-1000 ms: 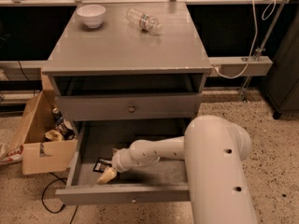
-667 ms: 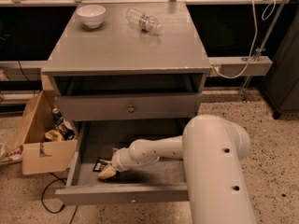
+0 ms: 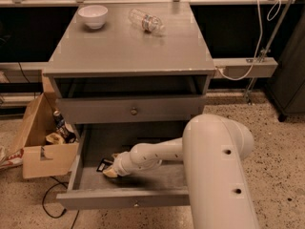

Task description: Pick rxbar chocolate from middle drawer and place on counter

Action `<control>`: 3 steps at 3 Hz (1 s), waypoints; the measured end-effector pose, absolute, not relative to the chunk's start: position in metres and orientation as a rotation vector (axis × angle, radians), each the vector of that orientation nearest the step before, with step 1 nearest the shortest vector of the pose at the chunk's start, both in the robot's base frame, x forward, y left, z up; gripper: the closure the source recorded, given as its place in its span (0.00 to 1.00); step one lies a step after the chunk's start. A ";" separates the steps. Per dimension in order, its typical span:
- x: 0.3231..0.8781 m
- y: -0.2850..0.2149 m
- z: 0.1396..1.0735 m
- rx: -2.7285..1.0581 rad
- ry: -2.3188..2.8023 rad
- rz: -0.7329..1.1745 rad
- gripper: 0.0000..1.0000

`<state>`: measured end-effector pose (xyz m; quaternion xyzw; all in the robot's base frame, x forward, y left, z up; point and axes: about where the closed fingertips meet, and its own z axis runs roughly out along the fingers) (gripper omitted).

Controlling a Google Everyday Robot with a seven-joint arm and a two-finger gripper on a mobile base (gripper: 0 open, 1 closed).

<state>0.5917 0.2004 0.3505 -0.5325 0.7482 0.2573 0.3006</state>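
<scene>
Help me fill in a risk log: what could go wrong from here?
The claw sits low in the middle drawer, at the rxbar chocolate; the flat bar could slide away instead of lifting.
Rising out, the arm might clip the drawer above.
The bottle lying on the counter could roll if bumped.

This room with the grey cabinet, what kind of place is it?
Probably a lab or workshop: speckled hard floor, a cardboard box of clutter, loose cables. The gripper is down in the open middle drawer.
</scene>
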 end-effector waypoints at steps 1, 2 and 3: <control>0.590 0.198 0.350 -1.438 1.988 0.610 0.96; 0.587 0.188 0.365 -1.439 1.938 0.566 1.00; 0.593 0.170 0.393 -1.433 1.795 0.582 1.00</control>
